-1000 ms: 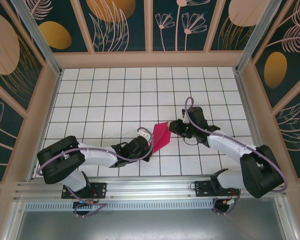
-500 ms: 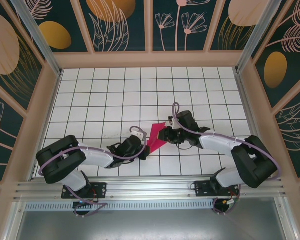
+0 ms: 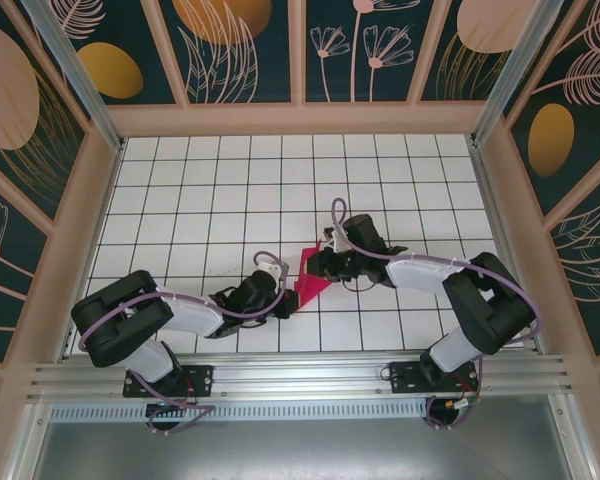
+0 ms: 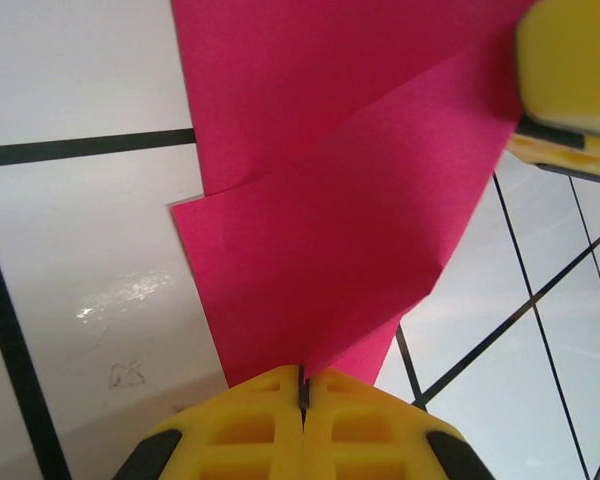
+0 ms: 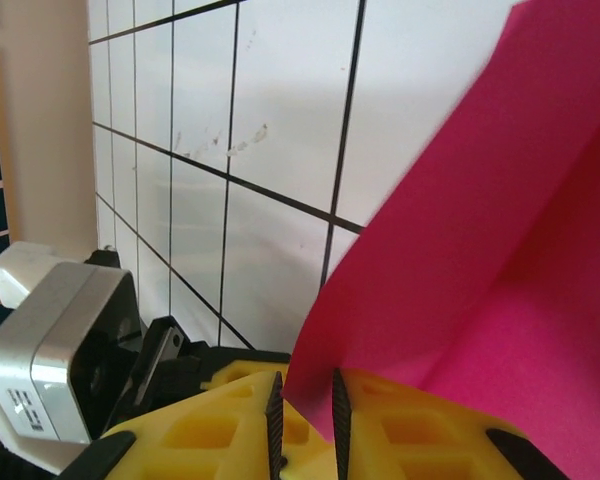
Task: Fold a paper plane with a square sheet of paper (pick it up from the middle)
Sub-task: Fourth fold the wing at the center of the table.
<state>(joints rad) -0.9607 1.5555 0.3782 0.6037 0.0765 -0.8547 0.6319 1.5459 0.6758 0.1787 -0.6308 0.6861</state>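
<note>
A creased square sheet of paper [image 3: 311, 278] stands on the white gridded table [image 3: 200, 200], pinched by the left gripper [image 4: 302, 395], with the right gripper [image 5: 305, 405] part open at its other edge

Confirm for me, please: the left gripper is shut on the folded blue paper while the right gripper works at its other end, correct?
Not quite: the paper is magenta-pink, not blue, as the left wrist view shows. The left gripper is shut on it, and the right gripper works at its other end.

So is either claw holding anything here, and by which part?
Only the left claw holds the folded pink paper. The left claw is shut on its near folded corner. The right claw is at the opposite edge, its jaws part open.
</note>
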